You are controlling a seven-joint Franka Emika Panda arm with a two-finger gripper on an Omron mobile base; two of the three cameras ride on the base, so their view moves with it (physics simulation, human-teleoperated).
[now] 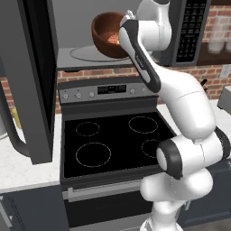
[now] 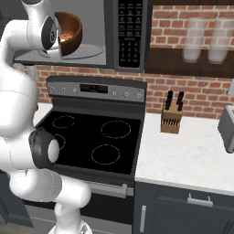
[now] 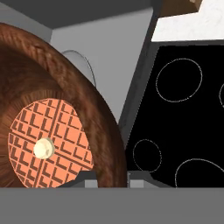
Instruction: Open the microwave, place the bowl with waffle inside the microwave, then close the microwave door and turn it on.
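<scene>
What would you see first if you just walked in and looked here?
First, the big white robot arm lifting a brown bowl into the open microwave above the stove; the gripper clamps the bowl's rim. Inside the bowl lies an orange waffle. The microwave door hangs wide open at the left.

You see the bowl tilted inside the open microwave, above the stove; a knife block stands right.
</scene>
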